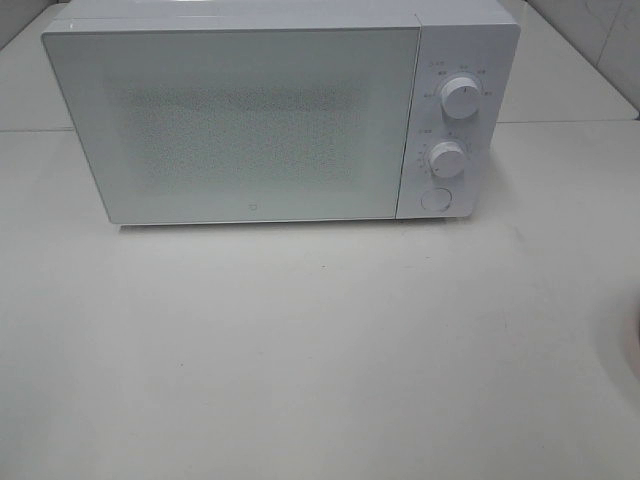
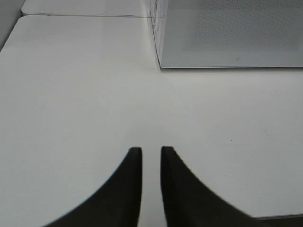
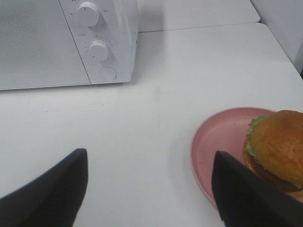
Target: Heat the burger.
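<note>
The high view shows only the white microwave [image 1: 280,115] standing at the back of the white table [image 1: 300,380], door shut, with a faint pink blur at the table's right edge [image 1: 632,340]; neither arm appears there.

The right wrist view gives what the high view lacks: the burger [image 3: 277,149] sits on a pink plate [image 3: 222,142] near the right edge of the table, well apart from the microwave. The bun is glossy golden-brown, with frilly green lettuce at its rim and a dark patty below. It lies toward one side of the plate, and part of it runs out of frame.

Right gripper [image 3: 149,182]: jaws spread wide, nothing between them but bare table and a bit of the plate's rim. One finger [image 3: 246,194] overlaps the plate's near rim in the picture; contact cannot be told.

The left wrist view shows the left gripper [image 2: 151,158] over bare table in front of the microwave's left front corner. Its two dark fingers [image 2: 130,189] stand close together with a narrow gap, pinching nothing.

The microwave's panel carries two round knobs, upper [image 1: 459,97] and lower [image 1: 447,158], and a round button [image 1: 436,199] below. The shut door stands between the burger and the oven's inside.
</note>
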Available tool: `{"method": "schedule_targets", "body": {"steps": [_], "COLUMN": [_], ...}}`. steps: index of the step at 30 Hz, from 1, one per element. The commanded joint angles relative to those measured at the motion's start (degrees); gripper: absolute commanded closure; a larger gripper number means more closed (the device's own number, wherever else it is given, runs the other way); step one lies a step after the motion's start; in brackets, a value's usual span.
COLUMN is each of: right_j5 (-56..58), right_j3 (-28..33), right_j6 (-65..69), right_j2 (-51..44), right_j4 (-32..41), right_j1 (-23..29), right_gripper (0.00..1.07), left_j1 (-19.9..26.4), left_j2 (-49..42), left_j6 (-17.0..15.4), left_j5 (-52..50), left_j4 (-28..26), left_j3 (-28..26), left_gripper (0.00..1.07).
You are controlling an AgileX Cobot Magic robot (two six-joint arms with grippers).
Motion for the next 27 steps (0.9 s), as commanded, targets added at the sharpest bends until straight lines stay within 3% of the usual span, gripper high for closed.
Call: {"method": "schedule_targets", "body": {"steps": [1, 2, 3, 4, 5, 8, 27], "right_j5": [-0.46, -0.46, -0.46, -0.46, -0.46, -0.46, -0.46], "right_j3": [0.11, 0.11, 0.11, 0.11, 0.11, 0.11, 0.11], "right_j6": [-0.06, -0.06, -0.06, -0.06, -0.06, -0.06, -0.06], "right_j2": [-1.38, -1.38, -1.38, -1.38, -1.38, -1.38, -1.38], "right_j4": [0.17, 0.17, 0.17, 0.17, 0.17, 0.17, 0.17], "right_j1": [-0.23, -0.23, -0.23, -0.23, -0.23, -0.23, -0.23], "right_gripper": [0.37, 0.37, 0.37, 0.37, 0.37, 0.37, 0.37], "left_j1": [0.11, 0.11, 0.11, 0.11, 0.11, 0.11, 0.11], "left_j2": [-1.26, -1.20, -1.20, -1.15, -1.15, -1.15, -1.49], "left_j6": [-0.23, -0.46, -0.46, -1.09, -1.95, -3.67, -3.67], "left_j5": [-2.41, -2.41, -2.41, -2.41, -2.41, -2.41, -2.41], "left_j4": [1.20, 1.32, 1.32, 1.78, 2.29, 3.04, 2.86], "left_j3": [1.03, 1.03, 1.03, 1.03, 1.03, 1.03, 1.03], "left_gripper": [0.54, 0.42, 0.42, 0.19, 0.04, 0.05, 0.06]}}
